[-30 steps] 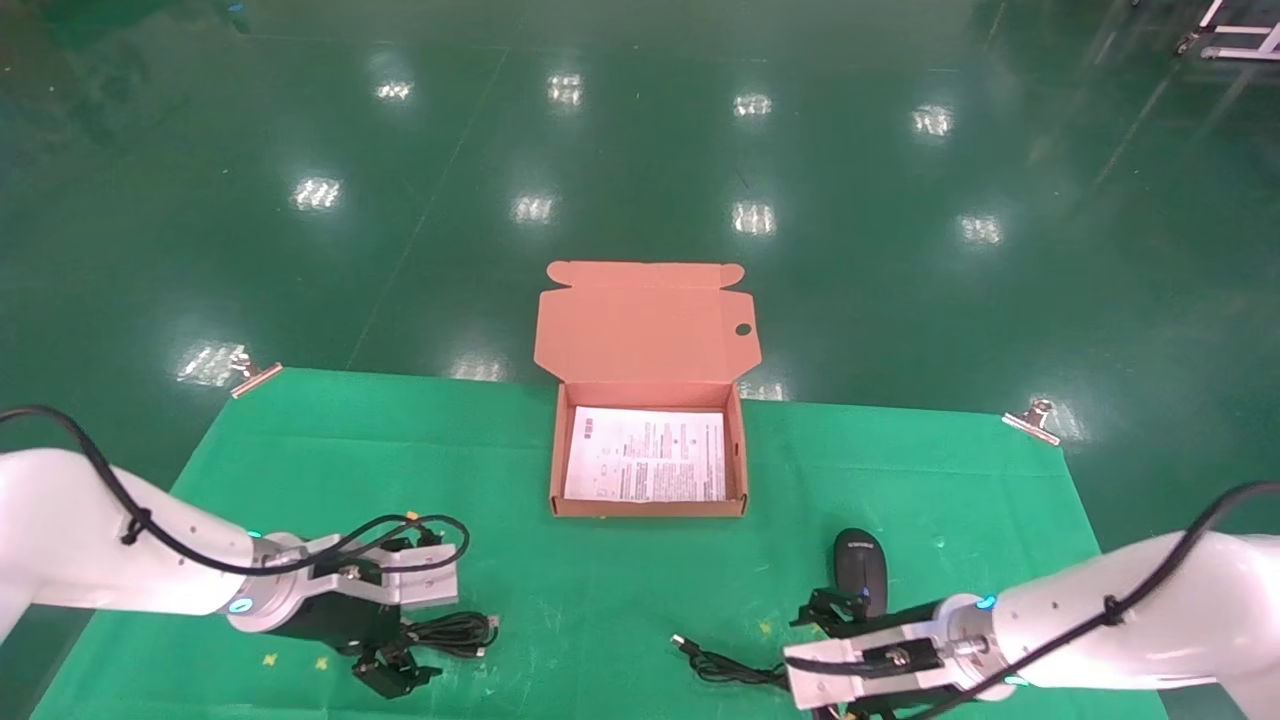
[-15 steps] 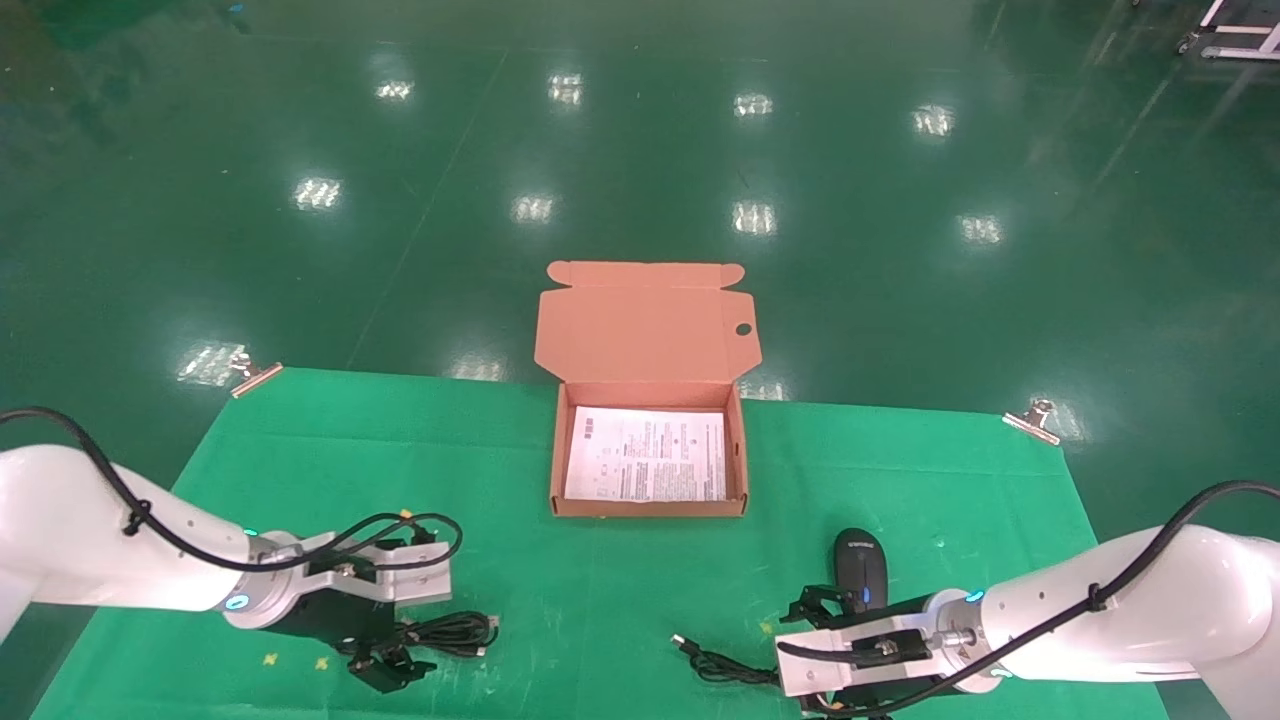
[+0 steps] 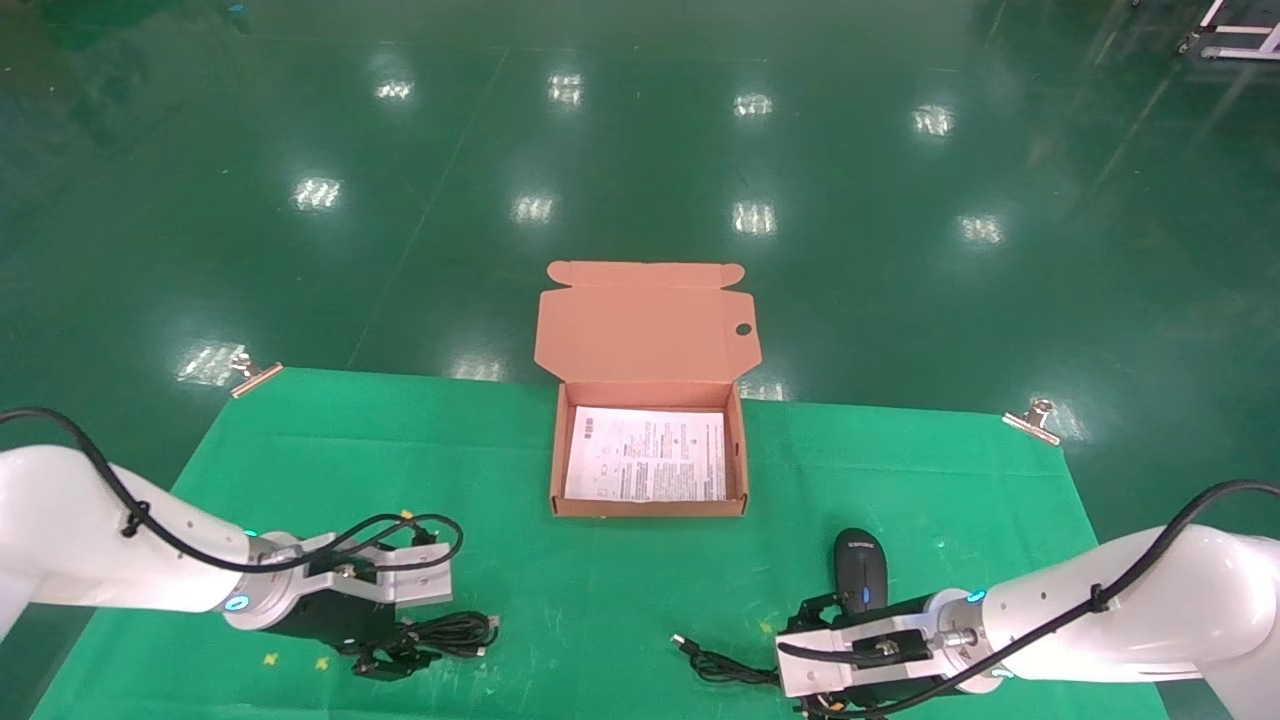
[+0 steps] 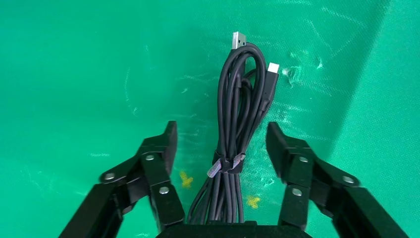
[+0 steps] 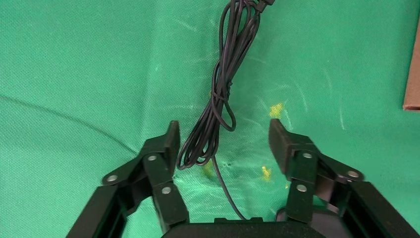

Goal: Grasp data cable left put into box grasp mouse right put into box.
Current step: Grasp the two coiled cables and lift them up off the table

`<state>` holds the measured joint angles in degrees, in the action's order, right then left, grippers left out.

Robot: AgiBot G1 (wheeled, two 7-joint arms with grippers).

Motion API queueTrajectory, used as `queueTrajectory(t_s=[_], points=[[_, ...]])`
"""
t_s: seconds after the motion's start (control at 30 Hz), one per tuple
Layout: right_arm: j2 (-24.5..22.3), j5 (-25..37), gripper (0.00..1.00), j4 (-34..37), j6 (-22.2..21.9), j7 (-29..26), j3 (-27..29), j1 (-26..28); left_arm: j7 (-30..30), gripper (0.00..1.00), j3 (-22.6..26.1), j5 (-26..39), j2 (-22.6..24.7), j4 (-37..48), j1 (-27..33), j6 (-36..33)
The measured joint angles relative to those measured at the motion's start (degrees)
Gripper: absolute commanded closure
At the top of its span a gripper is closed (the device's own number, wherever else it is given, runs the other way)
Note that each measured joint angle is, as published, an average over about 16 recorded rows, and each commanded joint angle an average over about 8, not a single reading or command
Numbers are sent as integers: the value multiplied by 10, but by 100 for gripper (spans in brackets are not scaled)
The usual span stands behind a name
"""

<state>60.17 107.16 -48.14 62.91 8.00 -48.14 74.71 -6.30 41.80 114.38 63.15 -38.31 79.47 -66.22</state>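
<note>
The data cable [image 3: 455, 632] lies as a tied black bundle on the green cloth at the front left. My left gripper [image 3: 398, 660] is low over it and open. In the left wrist view the bundle [image 4: 237, 114] runs between the two fingers of that gripper [image 4: 221, 134], and neither finger touches it. The black mouse [image 3: 860, 570] sits at the front right, its cord [image 3: 715, 665] trailing left. My right gripper [image 3: 805, 665] is open beside the mouse. In the right wrist view the cord [image 5: 218, 99] lies between the spread fingers of the right gripper [image 5: 221, 131]. The box [image 3: 648, 508] stands open at centre.
The box's lid [image 3: 645, 320] stands up behind it, and a white printed sheet [image 3: 648, 455] lines its bottom. Metal clips [image 3: 255, 378] [image 3: 1035, 420] hold the cloth at the far corners. Beyond the table's far edge is glossy green floor.
My left gripper has sunk a little lower around the data cable. My right arm has shifted slightly left, nearer the mouse. Cable, mouse and box have not moved.
</note>
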Motion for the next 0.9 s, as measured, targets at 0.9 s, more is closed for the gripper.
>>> queueTrajectory(t_s=[0.9], points=[[-14, -9, 100, -18, -2, -7, 9, 2, 4, 100, -5, -8, -9, -15, 3, -7]])
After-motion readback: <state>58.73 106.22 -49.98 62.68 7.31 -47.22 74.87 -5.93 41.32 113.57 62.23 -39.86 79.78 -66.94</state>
